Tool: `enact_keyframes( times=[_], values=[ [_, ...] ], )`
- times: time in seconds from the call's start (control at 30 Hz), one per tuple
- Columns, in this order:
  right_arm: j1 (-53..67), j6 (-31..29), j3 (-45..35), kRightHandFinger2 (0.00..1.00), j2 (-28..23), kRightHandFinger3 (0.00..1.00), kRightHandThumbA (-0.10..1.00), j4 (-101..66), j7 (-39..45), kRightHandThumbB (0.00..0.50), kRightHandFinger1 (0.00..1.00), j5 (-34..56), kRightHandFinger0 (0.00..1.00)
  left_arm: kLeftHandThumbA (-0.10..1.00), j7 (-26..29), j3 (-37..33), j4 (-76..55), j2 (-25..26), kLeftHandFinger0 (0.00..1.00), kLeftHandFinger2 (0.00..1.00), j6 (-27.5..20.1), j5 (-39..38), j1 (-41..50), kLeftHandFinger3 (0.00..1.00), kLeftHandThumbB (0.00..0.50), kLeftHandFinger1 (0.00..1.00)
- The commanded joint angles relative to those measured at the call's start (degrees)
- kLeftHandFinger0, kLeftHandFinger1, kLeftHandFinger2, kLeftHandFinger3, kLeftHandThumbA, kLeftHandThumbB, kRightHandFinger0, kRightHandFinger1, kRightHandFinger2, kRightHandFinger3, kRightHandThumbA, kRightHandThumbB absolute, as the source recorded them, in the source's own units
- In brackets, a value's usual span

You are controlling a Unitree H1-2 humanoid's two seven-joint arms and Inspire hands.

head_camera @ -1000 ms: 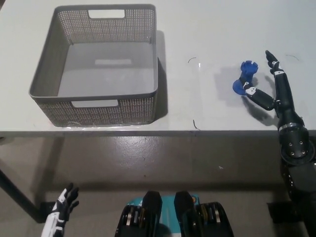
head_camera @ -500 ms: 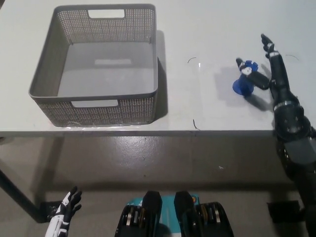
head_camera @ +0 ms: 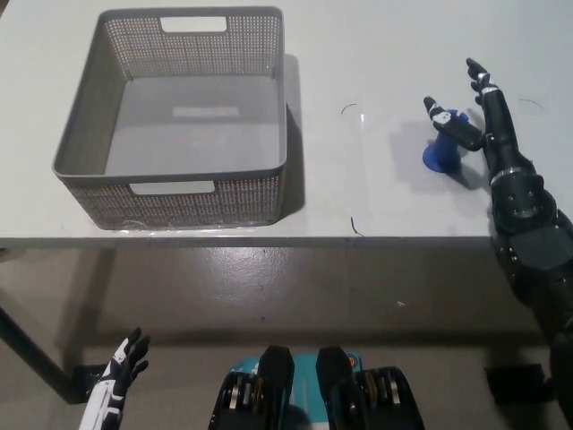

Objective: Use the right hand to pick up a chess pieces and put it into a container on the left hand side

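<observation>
the grasp is only being set up, by the look of it: the black right hand (head_camera: pixel 488 134) is at the blue chess piece (head_camera: pixel 442 150), which stands on the white counter (head_camera: pixel 376 188) near its right end, well apart from the grey mesh basket (head_camera: pixel 179 125) on the left. the fingers (head_camera: pixel 479 79) are spread wide, one of them lying across the top of the piece and another pointing away up the counter, so nothing is gripped yet. next, i'd guess, they need to close around the stem before any lift and a long carry leftward over the basket rim. the forearm rises from the lower right edge. the white left hand (head_camera: pixel 121 367) hangs low at the bottom left, fingers apart, holding nothing.
</observation>
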Motion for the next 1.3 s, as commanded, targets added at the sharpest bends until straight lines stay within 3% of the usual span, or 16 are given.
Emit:
enact_keyframes(
  times=[0.0, 0.4, 0.5, 0.6, 0.8, 0.93, 1.2, 1.23, 1.27],
  values=[
    [-3.76, -0.98, 0.19, 1.0, -1.33, 1.0, 0.71, 1.13, -0.56, 0.335, 1.0, 1.27, 1.0, 1.0, -0.54, 0.13, -1.5, 0.96, 1.0, 1.0, -1.17, -1.03, -0.03, 1.0, 0.045, 1.0],
    [-4.88, 2.89, 1.1, 1.0, -1.57, 1.0, 0.7, 6.38, -0.24, 0.337, 1.0, 1.18, 1.0, 1.0, -0.92, 0.03, -1.68, 0.99, 1.0, 1.0, -1.21, -0.82, 0.44, 1.0, 0.041, 1.0],
    [-5.33, 3.85, -2.44, 1.0, -1.39, 1.0, 0.65, 7.45, 3.67, 0.337, 1.0, 5.53, 1.0, 1.0, -1.16, 0.0, -1.88, 1.07, 1.0, 1.0, -0.47, -1.07, 0.09, 1.0, 0.068, 1.0],
    [-6.31, 4.9, -4.66, 1.0, -1.08, 1.0, 0.54, 8.17, 5.58, 0.296, 1.0, 7.46, 1.0, 1.0, -1.34, 0.06, -2.18, 1.33, 1.0, 1.0, 0.17, -1.07, -0.11, 1.0, 0.065, 1.0],
    [-8.03, 9.45, -3.04, 1.0, -1.17, 1.0, 0.66, 9.62, 5.56, 0.351, 1.0, 5.87, 1.0, 1.0, -1.14, 0.58, -2.0, 1.25, 1.0, 1.0, -0.32, -1.65, -0.47, 1.0, 0.065, 1.0],
    [-9.39, 11.44, -2.08, 1.0, -1.01, 1.0, 0.65, 9.87, 5.65, 0.364, 1.0, 5.49, 1.0, 1.0, -1.35, 0.75, -2.31, 1.49, 1.0, 1.0, -0.62, -1.62, 0.18, 1.0, 0.098, 1.0],
    [-10.57, 13.01, -0.93, 1.0, -0.66, 1.0, 0.61, 10.17, 5.62, 0.393, 1.0, 5.4, 1.0, 1.0, -1.4, 1.09, -1.73, 1.64, 1.0, 1.0, -1.48, -1.59, -0.33, 1.0, 0.084, 1.0],
    [-11.01, 14.16, -0.58, 0.8, -0.29, 0.68, 0.41, 10.25, 2.43, 0.348, 0.83, 4.87, 0.87, 1.0, -1.33, 1.17, -1.82, 1.59, 1.0, 1.0, -1.52, -1.66, -0.4, 1.0, 0.077, 1.0],
    [-11.31, 14.66, -0.81, 0.73, -0.08, 0.56, 0.35, 10.29, 0.58, 0.346, 0.76, 5.13, 0.75, 1.0, -1.36, 1.2, -1.74, 1.6, 1.0, 1.0, -1.71, -1.79, -0.63, 1.0, 0.076, 1.0]
  ],
)
